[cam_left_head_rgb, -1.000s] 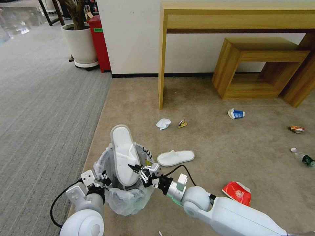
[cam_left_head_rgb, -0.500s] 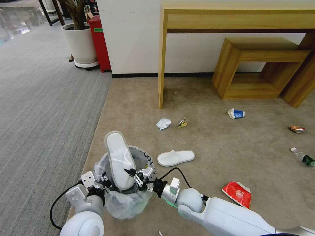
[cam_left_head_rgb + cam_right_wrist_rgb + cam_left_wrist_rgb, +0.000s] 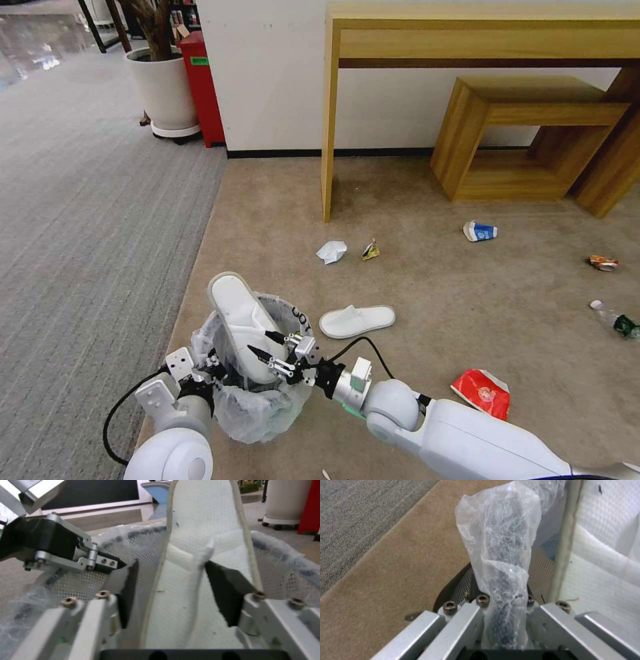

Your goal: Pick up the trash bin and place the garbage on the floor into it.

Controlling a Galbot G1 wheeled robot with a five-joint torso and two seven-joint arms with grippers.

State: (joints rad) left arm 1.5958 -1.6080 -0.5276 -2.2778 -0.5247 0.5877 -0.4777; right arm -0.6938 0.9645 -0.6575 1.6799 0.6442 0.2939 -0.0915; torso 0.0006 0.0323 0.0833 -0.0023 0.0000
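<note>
From the head, the bin stands near left on the carpet, a slipper poking up from it. Left wrist: left pincer clamped on the bin's rim. Right wrist: right pincer spread around the slipper; best lift straight out without snagging the liner.

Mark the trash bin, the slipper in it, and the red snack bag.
trash bin (image 3: 293, 313), head view, bag-lined far rim.
slipper in the bin (image 3: 233, 307), head view, insole.
red snack bag (image 3: 481, 392), head view, centre.
</note>
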